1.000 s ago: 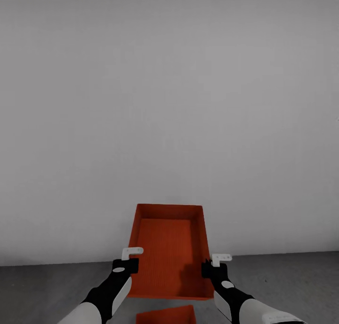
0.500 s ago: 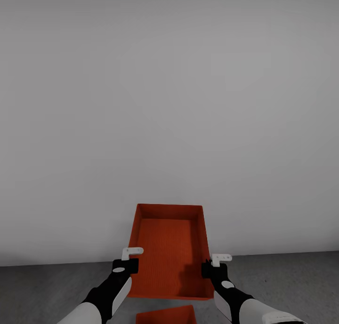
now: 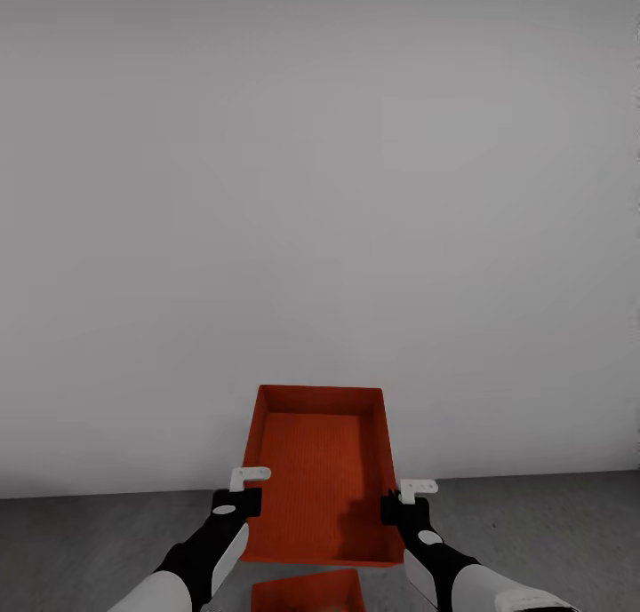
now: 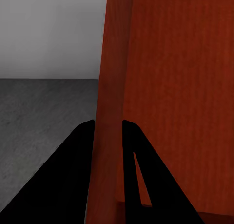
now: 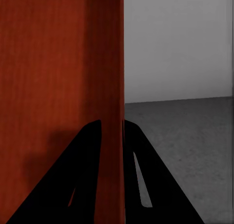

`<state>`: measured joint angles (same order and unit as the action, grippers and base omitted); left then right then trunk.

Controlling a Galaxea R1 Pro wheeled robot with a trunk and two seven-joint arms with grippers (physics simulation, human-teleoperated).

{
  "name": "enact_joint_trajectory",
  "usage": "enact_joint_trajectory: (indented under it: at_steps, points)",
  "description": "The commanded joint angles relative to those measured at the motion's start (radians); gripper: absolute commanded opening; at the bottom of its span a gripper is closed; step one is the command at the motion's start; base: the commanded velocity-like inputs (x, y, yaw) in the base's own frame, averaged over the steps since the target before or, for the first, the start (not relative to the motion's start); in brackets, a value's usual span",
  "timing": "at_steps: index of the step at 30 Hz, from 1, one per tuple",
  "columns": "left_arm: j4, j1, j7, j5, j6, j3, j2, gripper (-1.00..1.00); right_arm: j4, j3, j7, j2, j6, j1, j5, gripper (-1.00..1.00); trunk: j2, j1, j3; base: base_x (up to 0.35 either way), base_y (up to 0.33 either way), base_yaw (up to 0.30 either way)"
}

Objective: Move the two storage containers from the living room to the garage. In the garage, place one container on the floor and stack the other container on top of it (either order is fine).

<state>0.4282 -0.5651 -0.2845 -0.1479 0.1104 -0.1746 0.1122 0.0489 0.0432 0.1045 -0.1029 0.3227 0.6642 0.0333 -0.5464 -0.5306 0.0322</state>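
- Head view: two orange-red storage containers. The upper container (image 3: 320,474) is held up between two claws, in front of a plain pale grey wall (image 3: 320,194); the lower container (image 3: 307,592) shows as a strip at the bottom edge, on the dark grey concrete floor (image 3: 89,541)
- The left claw (image 3: 246,490) pinches the upper container's left wall, the right claw (image 3: 402,498) its right wall
- Against half a second ago, the lower container sits a little higher and more to the left in the picture; the upper container and both claws look unchanged
- Left wrist view: two dark fingers (image 4: 73,180) closed on the container's wall (image 4: 111,87), one on each side
- Right wrist view: two dark fingers (image 5: 78,180) clamped across the container's wall (image 5: 113,63), floor and grey wall beyond
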Motion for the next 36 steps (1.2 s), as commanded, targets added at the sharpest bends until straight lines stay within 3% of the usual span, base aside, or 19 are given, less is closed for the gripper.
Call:
enact_joint_trajectory:
  at_steps: [1,36]
  points:
    - [0.0,-0.001,-0.012,-0.016,0.006,0.033,-0.002,-1.0,0.001,-0.002,-0.002,0.014,0.044,0.0,0.006,-1.0,-0.001,0.0,0.0,-0.195,-0.189,0.0]
    - [0.0,-0.001,-0.012,-0.016,0.006,0.033,-0.002,-1.0,0.002,-0.002,-0.003,0.015,0.044,0.0,0.007,-1.0,-0.001,0.0,0.0,-0.021,-0.019,0.036]
